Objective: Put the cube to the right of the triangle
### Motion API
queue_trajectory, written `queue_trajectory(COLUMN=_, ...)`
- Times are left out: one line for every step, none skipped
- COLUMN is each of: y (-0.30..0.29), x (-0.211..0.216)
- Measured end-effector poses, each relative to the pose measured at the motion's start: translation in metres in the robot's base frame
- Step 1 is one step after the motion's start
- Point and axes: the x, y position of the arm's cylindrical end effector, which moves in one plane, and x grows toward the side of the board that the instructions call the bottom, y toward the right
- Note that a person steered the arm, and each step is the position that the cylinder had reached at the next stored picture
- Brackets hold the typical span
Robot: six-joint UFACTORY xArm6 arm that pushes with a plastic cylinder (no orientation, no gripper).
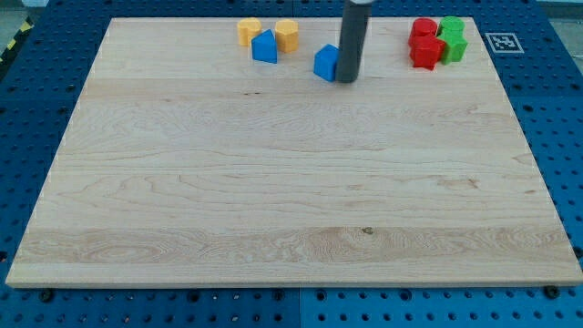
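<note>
My tip (348, 80), a bare rod with nothing to spread or pinch, touches the blue cube (326, 63) at its three o'clock, the blue triangle (264, 46) lying near at the cube's ten o'clock on the wooden board (273, 182).

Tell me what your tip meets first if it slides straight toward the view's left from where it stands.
My tip sits at the right side of the blue cube, seemingly touching it, so the cube comes first. Beyond it lies the blue triangle, slightly nearer the view's top, so depth makes that alignment uncertain.
</note>
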Motion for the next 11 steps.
queue_trajectory(y=-0.004, x=-0.008)
queue_trajectory(y=0.012, x=0.004)
queue_trajectory(y=0.039, x=-0.014)
queue_trajectory(y=0.039, x=-0.047)
queue_trajectory(y=0.011, x=-0.05)
queue_trajectory(y=-0.013, x=-0.05)
queue_trajectory(y=0.003, x=-0.05)
queue_trajectory(y=0.039, x=-0.028)
queue_trajectory(y=0.032, x=-0.001)
queue_trajectory(y=-0.006, x=-0.001)
queue_trajectory(y=-0.019, x=0.002)
